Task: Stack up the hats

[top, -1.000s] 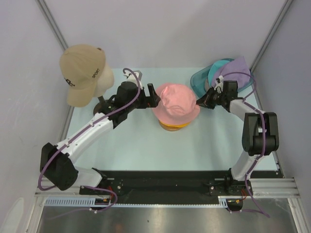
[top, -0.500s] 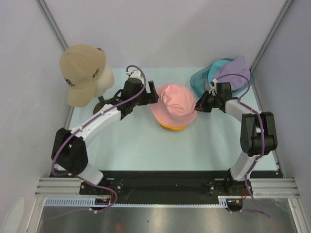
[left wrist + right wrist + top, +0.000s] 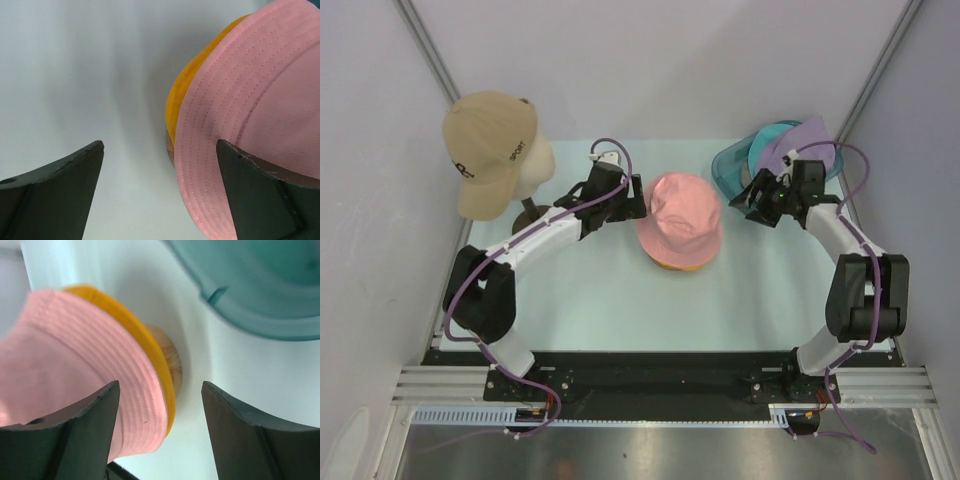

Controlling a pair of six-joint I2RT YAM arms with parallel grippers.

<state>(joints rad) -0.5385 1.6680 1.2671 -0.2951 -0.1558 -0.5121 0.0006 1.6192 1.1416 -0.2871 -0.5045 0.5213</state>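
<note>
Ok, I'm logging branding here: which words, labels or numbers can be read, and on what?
"SPORT": dark letters on the side of the tan cloth baseball cap on the cream mannequin head.
Dark mark near that cap's brim: too blurred to read.
On the pink cloth bucket hat: no text visible.

You have the pink hat sitting crown-up over the yellow-orange hat mid-table, with only a sliver of orange brim showing along its near edge. Your lilac hat lies crumpled at far right, and the tan cap perches far left.
</note>
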